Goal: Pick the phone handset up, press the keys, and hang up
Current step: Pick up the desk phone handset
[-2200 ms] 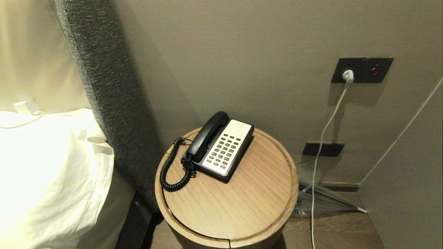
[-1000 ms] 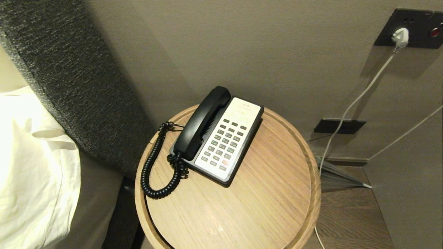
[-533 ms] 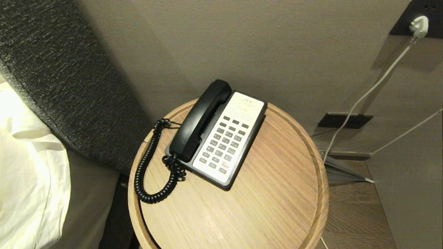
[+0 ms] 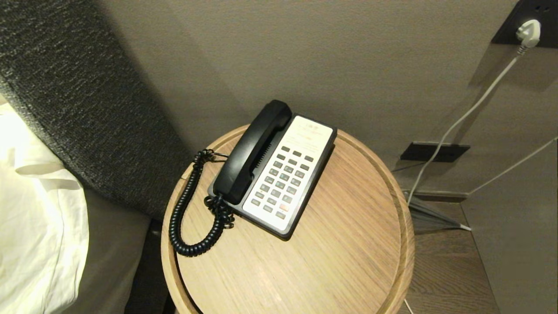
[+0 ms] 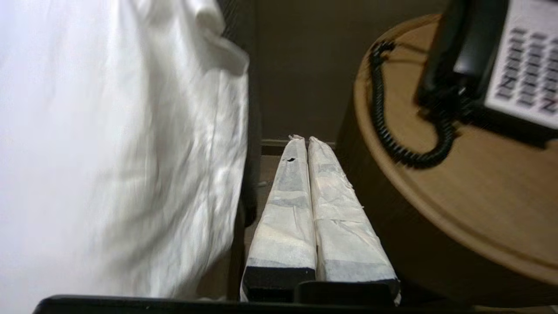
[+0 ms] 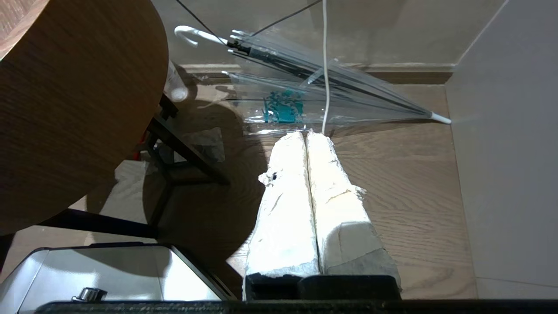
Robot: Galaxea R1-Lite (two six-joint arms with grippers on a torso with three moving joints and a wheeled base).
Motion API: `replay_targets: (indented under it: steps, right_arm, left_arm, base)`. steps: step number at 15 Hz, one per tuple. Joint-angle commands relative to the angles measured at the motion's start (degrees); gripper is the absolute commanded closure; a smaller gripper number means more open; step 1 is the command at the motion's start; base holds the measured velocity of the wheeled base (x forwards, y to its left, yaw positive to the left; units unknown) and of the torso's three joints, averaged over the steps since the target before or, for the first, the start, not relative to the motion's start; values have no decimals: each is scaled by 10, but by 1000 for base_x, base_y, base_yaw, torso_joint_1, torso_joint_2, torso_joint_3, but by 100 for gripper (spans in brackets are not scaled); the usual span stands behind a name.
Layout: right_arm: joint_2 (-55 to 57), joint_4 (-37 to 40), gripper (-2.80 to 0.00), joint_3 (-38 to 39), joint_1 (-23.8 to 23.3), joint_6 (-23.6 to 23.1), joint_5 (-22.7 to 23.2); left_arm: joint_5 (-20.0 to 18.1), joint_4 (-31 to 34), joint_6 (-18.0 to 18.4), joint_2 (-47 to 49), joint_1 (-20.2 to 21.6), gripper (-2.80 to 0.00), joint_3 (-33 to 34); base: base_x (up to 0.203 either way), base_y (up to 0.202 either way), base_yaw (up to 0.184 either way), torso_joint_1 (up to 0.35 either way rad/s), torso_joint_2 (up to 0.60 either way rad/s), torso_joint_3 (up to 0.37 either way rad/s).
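You won't get any legible txt here: print on the phone base [image 4: 279, 183] faceplate and keys is too small, and teal markings on the clear umbrella [image 6: 305, 96] are unreadable.

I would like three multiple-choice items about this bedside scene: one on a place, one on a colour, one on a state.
1. Where does the phone handset lie?
A. in the phone base's cradle
B. on the floor
C. on the bed

2. What colour is the coiled cord?
A. white
B. black
C. red

3. How are the left gripper's fingers?
A. wide apart
B. closed on the cord
C. pressed together, empty

Key: 1 A, it rests along the base beside the keys; 2 B, black loops lie on the round table; 3 C, no gap shows between the fingers.
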Motion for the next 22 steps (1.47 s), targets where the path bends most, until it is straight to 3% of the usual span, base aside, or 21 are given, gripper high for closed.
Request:
replay_targets:
  steps: [1, 4, 6, 7, 9, 11, 14, 16, 20, 22]
  right_arm:
    - [0, 0, 0, 0, 0, 0, 0]
    - [0, 0, 0, 0, 0, 0, 0]
    - [0, 0, 0, 0, 0, 0, 0]
    - [0, 0, 0, 0, 0, 0, 0]
    - [0, 0, 0, 0, 0, 0, 0]
    - [0, 0, 0, 0, 0, 0, 0]
    - [0, 0, 0, 0, 0, 0, 0]
    - [0, 0, 0, 0, 0, 0, 0]
    - [0, 0, 0, 0, 0, 0, 0]
    - [0, 0, 0, 0, 0, 0, 0]
  left_arm:
    - [-39, 34, -9, 222, 0, 0, -161]
    - [-79, 66, -10, 452, -16, 0, -360]
    - [-95, 108, 9, 569, -52, 0, -475]
    - [-99, 138, 22, 609, -80, -280, -512]
    - [-91, 177, 41, 657, -171, -280, -549]
    - [-76, 197, 55, 688, -229, -280, -563]
    - [-63, 208, 113, 717, -255, -280, -570]
    - [-31, 206, 149, 737, -261, -280, -570]
    - [13, 207, 159, 760, -307, -280, -605]
    - [17, 210, 157, 771, -328, -280, -627]
  base:
    - [0, 0, 0, 0, 0, 0]
    - [0, 0, 0, 0, 0, 0]
    - [0, 0, 0, 0, 0, 0]
    - [0, 0, 0, 0, 0, 0]
    - [0, 0, 0, 0, 0, 0]
    - [0, 0, 0, 0, 0, 0]
    - [0, 0, 0, 0, 0, 0]
    - [0, 0, 0, 0, 0, 0]
    - [0, 0, 0, 0, 0, 0]
    - [0, 0, 0, 0, 0, 0]
